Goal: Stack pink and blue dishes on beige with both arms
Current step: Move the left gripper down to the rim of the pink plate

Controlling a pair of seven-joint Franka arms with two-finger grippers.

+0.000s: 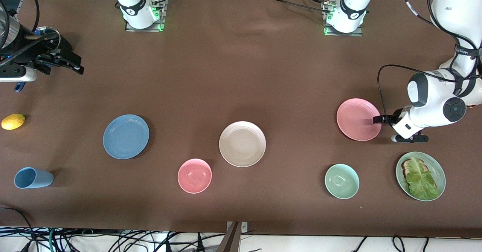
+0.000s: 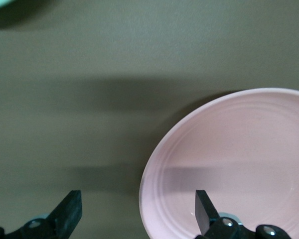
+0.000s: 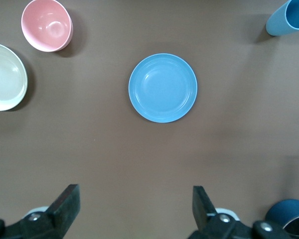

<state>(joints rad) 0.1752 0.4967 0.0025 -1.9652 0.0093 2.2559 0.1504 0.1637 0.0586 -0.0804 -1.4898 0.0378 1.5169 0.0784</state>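
Note:
The pink plate (image 1: 357, 119) lies toward the left arm's end of the table. My left gripper (image 1: 377, 120) is open and low at that plate's edge. In the left wrist view it (image 2: 138, 211) straddles the rim of the pink plate (image 2: 239, 159), one finger over the plate and one over bare table. The blue plate (image 1: 126, 136) lies toward the right arm's end. My right gripper (image 1: 75, 65) hangs open over bare table there, with nothing between its fingers (image 3: 67, 204); the blue plate (image 3: 162, 87) shows well off from it. The beige plate (image 1: 242, 144) sits mid-table.
A pink bowl (image 1: 194, 175) lies beside the beige plate, nearer the camera. A green bowl (image 1: 341, 181) and a green plate with lettuce and toast (image 1: 437, 163) lie nearer the camera than the pink plate. A blue cup (image 1: 33, 177) and a lemon (image 1: 13, 121) lie at the right arm's end.

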